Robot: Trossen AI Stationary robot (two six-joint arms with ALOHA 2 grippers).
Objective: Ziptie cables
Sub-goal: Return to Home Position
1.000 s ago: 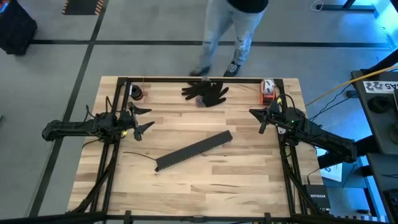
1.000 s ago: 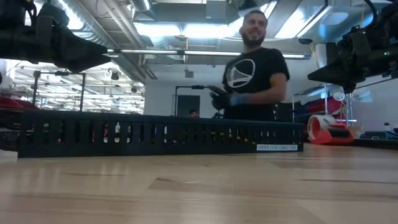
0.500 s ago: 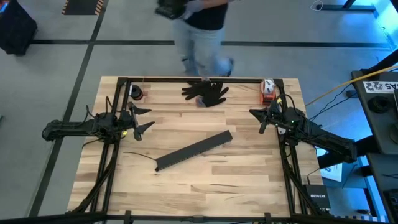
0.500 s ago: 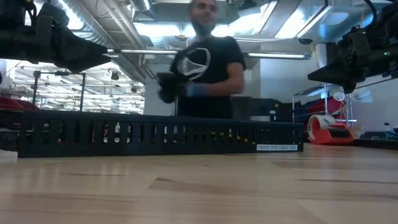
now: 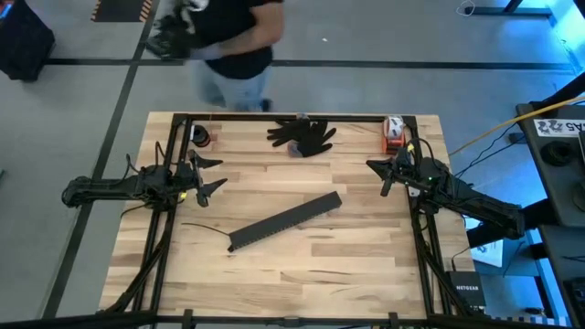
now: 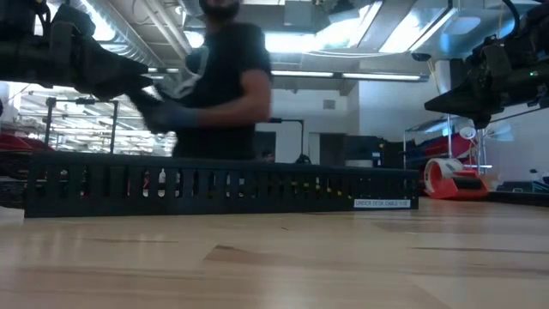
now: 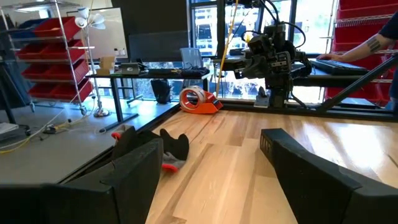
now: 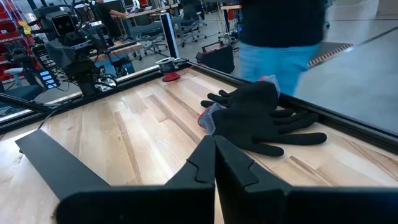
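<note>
Both arms hover at opposite sides, facing inward; left gripper spread wide, right gripper pinched closed.

black channel lying diagonally at frame centre | black gloves resting at upper centre | orange tape dispenser sitting at upper right | person standing beyond the table, upper left

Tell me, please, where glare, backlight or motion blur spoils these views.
High view: even light, only the person smears. Low view: ceiling lights glare, so the black channel is backlit, and the person blurs. Left wrist view: bright windows wash out. Right wrist view: evenly lit.
</note>
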